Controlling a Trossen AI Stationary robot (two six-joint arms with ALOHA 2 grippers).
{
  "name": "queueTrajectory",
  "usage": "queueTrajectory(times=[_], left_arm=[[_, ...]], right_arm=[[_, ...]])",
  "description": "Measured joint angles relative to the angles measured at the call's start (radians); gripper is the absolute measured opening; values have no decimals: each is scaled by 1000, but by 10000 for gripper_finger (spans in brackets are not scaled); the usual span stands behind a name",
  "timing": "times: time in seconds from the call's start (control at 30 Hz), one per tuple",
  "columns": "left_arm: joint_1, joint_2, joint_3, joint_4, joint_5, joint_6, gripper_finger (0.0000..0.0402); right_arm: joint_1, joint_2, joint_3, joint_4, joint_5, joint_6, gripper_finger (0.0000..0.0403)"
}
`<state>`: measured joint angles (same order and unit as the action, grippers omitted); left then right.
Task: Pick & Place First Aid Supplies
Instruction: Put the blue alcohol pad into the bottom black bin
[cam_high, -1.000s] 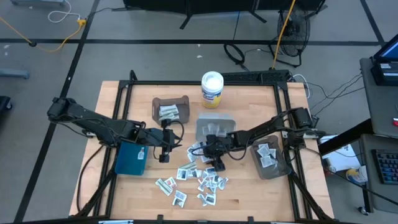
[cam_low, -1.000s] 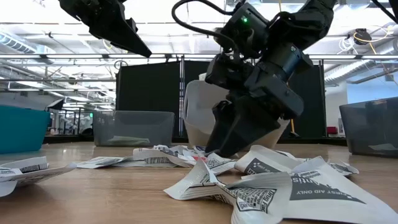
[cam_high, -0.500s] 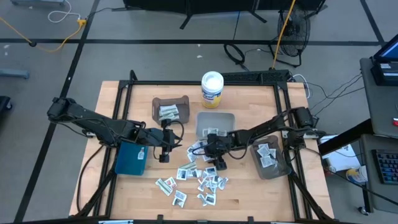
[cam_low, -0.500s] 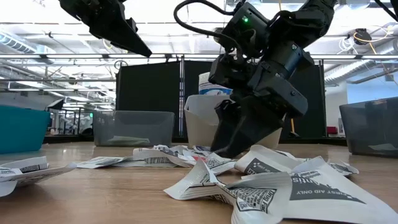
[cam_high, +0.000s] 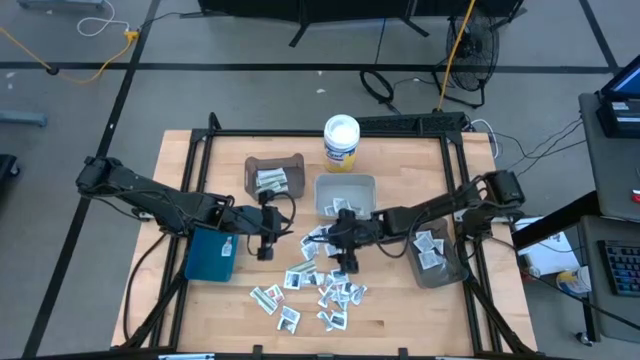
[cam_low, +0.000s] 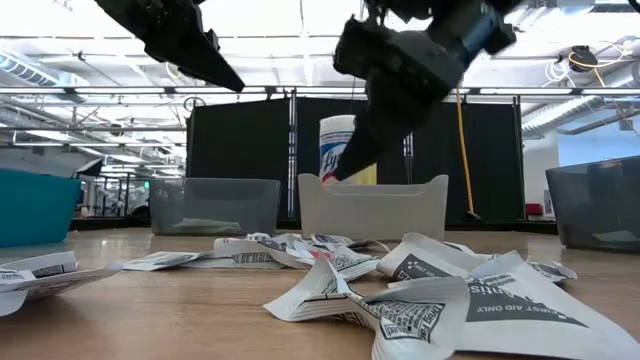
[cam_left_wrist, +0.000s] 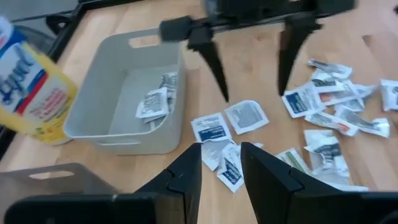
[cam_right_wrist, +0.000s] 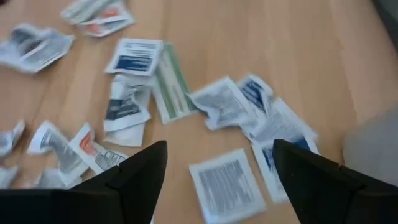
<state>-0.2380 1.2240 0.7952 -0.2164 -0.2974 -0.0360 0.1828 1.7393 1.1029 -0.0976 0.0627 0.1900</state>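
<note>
The first aid supplies (cam_high: 322, 283) are small white packets strewn over the middle of the wooden table; they also show in the right wrist view (cam_right_wrist: 224, 106). My right gripper (cam_high: 345, 262) hangs open above the pile's far part, with nothing between its fingers (cam_right_wrist: 217, 180). The left wrist view shows it from the front, its fingers (cam_left_wrist: 214, 68) pointing down over the packets. My left gripper (cam_high: 265, 250) waits mostly closed left of the pile (cam_left_wrist: 221, 165). A few packets lie in the light grey bin (cam_left_wrist: 112, 130).
The white tub (cam_high: 341, 143) stands at the far edge. A brown bin (cam_high: 275, 162) and a dark grey bin (cam_high: 440, 275) hold packets. A teal bin (cam_high: 210, 262) sits under my left arm. Black frame rails (cam_high: 190, 200) border the table.
My right gripper has risen off the packet pile, mostly in the last half second, and has rolled somewhat. It stays open and carries nothing. The packets lie as before.
</note>
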Motion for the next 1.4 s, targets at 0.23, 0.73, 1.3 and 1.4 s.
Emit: queueTrajectory(times=[0.23,0.73,1.3,1.4], left_arm=[[0,0,0,-105,-117,-106,118],[-35,-114,0,-330,-186,-169,118],[-261,-403,0,-641,-148,-316,118],[-290,-435,0,-648,-148,-315,118]], right_arm=[[44,24,230,-325,186,359,290],[27,92,252,-415,181,821,290],[133,188,303,-271,374,1089,264],[125,220,384,-284,344,1030,253]])
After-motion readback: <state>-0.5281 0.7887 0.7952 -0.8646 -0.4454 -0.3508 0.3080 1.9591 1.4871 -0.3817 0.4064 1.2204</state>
